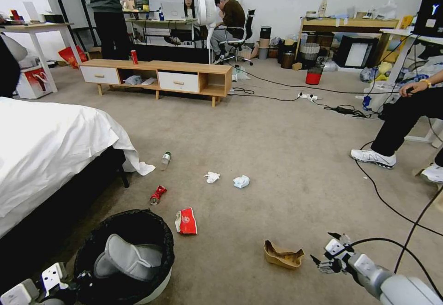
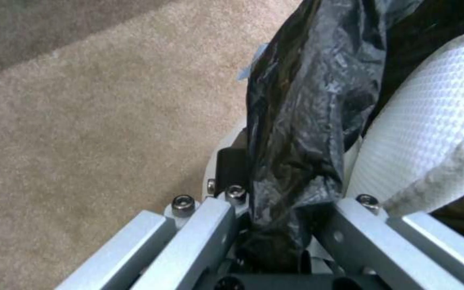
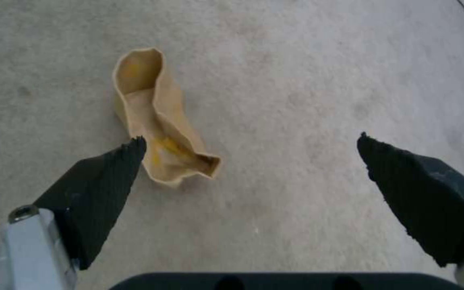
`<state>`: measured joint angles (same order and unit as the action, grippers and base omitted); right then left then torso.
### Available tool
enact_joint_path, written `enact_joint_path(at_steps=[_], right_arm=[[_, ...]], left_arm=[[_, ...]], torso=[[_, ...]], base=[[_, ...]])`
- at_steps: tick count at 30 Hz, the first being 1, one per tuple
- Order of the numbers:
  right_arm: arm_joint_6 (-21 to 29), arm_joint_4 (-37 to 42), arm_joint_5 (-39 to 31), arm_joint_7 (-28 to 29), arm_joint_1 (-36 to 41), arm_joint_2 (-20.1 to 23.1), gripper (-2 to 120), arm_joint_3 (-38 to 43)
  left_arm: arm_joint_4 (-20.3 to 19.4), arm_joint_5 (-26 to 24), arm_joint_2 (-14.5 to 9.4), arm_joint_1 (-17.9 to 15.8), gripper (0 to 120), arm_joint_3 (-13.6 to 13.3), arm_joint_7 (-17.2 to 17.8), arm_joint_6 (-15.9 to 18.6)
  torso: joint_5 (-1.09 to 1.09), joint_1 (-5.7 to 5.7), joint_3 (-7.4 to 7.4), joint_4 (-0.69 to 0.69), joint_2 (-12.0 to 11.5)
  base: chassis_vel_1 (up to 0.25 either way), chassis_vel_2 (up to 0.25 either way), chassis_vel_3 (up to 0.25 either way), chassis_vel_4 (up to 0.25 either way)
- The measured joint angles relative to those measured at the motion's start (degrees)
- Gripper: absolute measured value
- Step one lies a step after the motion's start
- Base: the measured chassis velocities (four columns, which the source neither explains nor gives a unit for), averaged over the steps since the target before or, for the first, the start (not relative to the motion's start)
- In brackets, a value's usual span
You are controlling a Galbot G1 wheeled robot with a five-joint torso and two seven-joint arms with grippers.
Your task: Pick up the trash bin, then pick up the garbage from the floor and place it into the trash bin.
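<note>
Left gripper [image 2: 275, 225], jaws pinching the rim, holds the round black-bag-lined trash bin [image 1: 154, 291]; right gripper [image 3: 251, 169], jaws spread, hovers near the crumpled tan cardboard tray [image 3: 157, 129] on the carpeted floor [image 1: 277, 148], other litter uncollected.

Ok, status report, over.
Left gripper shut on bin rim. Right gripper open beside cardboard tray. Nothing in the way.

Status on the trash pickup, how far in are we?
Done: left tool is clamped on the trash bin rim, and a grey slipper sits inside. In hand: right tool is open beside the cardboard tray, not gripping. Left on the carpet: that tray, red-white packet, crushed can, bottle, two tissues.
</note>
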<state>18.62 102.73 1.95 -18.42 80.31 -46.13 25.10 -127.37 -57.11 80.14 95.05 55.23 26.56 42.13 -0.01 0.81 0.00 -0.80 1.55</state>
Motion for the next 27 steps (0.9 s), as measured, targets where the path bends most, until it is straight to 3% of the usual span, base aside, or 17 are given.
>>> enact_joint_path(at_steps=[14, 27], right_arm=[[-0.1, -5.8, -0.2, 1.6, -8.4, -0.9, 100, -11.4], [-1.5, -16.3, -0.5, 3.9, -16.1, -3.7, 100, -20.8]], left_arm=[[-0.6, 0.8, 1.4, 0.9, 1, 1.4, -0.3, 0.0], [0.1, 1.0, 1.8, 0.4, 1, 1.8, -0.3, 0.0]], torso=[[0.00, 0.00, 0.00, 0.00, 0.0], [0.01, 0.00, 0.00, 0.01, 0.0]], base=[[0.000, 0.000, 0.000, 0.000], [0.000, 0.000, 0.000, 0.000]])
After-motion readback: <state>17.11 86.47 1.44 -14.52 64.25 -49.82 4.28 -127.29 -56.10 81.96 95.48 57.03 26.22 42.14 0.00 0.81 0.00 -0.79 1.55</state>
